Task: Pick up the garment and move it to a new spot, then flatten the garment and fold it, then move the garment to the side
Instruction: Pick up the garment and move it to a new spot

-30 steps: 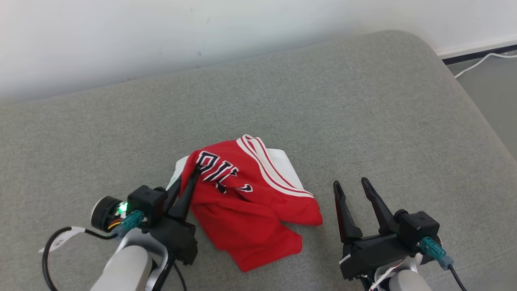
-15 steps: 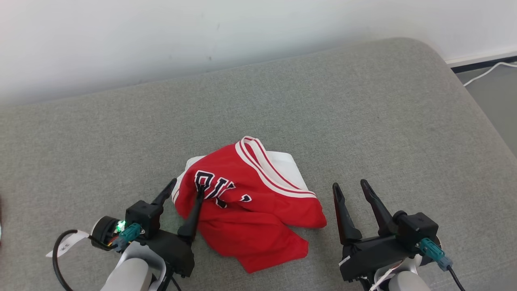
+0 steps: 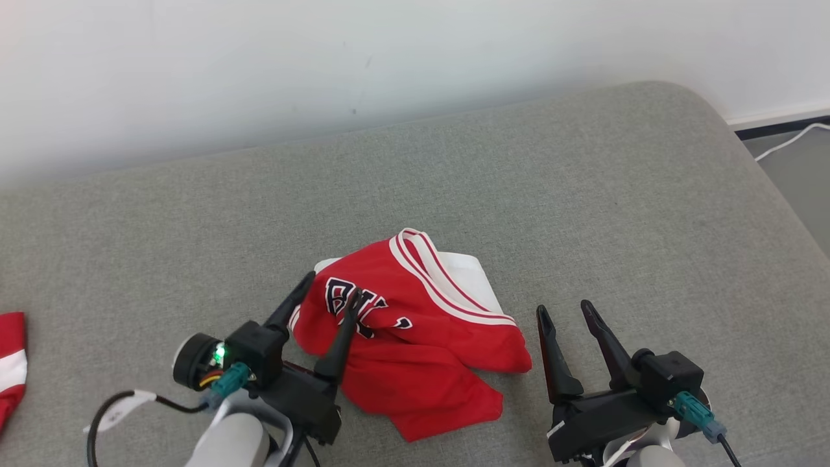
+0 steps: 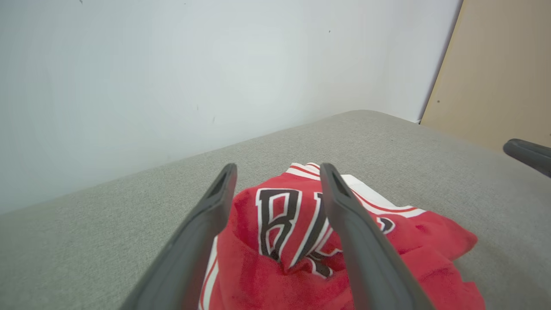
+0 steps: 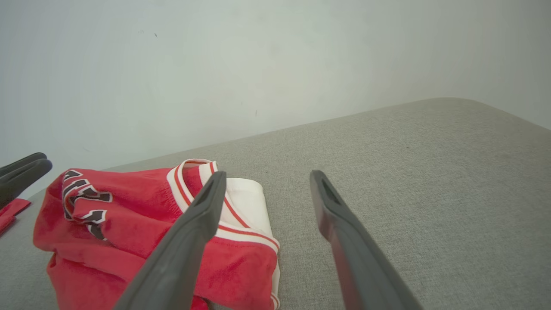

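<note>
The garment (image 3: 421, 344), a red jersey with black white-edged lettering and striped trim, lies crumpled on the grey cushion (image 3: 519, 194). My left gripper (image 3: 332, 287) stands open over the garment's left edge, one finger beside the cloth and the other across the lettering. In the left wrist view the lettered fold of the garment (image 4: 280, 215) rises between the spread fingers of the left gripper (image 4: 279, 168), which do not pinch it. My right gripper (image 3: 563, 307) hovers open above the cushion just right of the garment. From the right wrist the garment (image 5: 129, 202) lies left of the open right gripper (image 5: 267, 174).
Another red-and-white cloth (image 3: 10, 363) lies at the cushion's left edge. A white wall (image 3: 324, 65) runs behind the cushion. At the far right the cushion ends, with floor and a white cable (image 3: 788, 137) beyond. A tan panel (image 4: 495, 64) stands past the far corner.
The left gripper has opened and let go of the garment's lettered fold, which has settled on the cushion. The head camera has shifted. The right gripper has stayed open.
</note>
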{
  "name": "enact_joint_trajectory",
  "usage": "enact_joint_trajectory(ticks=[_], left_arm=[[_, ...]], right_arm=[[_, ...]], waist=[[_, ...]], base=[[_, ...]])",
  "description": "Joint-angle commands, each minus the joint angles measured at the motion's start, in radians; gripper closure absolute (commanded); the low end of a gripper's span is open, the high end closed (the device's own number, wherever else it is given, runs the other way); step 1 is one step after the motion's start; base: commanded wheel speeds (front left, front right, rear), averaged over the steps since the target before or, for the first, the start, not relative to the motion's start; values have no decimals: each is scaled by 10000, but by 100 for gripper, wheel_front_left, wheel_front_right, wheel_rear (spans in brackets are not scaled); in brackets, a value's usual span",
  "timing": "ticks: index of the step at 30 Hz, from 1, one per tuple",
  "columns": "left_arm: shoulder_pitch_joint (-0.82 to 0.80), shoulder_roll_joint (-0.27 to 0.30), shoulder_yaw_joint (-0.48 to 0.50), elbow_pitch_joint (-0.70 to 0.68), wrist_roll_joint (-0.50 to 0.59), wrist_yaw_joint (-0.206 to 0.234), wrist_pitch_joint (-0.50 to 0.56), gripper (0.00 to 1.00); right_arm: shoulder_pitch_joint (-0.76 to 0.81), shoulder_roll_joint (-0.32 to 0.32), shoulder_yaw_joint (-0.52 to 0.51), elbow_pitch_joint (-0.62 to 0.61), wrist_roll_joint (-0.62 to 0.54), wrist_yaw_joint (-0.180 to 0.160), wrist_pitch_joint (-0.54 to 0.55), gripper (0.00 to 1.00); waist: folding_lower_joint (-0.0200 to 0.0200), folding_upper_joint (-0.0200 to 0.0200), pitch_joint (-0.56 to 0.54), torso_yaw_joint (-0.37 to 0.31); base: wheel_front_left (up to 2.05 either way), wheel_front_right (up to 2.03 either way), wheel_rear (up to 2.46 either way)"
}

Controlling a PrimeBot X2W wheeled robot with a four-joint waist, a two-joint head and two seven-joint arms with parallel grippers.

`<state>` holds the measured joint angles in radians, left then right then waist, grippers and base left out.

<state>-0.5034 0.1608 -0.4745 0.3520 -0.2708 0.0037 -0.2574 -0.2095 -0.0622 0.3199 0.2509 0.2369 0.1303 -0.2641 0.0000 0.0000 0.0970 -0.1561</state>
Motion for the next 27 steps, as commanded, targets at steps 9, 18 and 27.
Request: enact_joint_trajectory(ticks=[9,18,27], left_arm=[[1497,-179,-16,-1150,-250,475,-69,0],[3001,-116,1150,-2585,167,1197,-75,0],[4174,-52,3197,-3709,424,1547,-75,0]], right_arm=[[231,-158,-31,12,75,8,-35,0],[456,-315,-341,137,25,8,-35,0],[547,-456,-635,476,10,8,65,0]], waist=[[0,0,-206,250],[0,0,-393,665],[0,0,-409,1238]], base=[[0,0,0],[0,0,0],[0,0,0]])
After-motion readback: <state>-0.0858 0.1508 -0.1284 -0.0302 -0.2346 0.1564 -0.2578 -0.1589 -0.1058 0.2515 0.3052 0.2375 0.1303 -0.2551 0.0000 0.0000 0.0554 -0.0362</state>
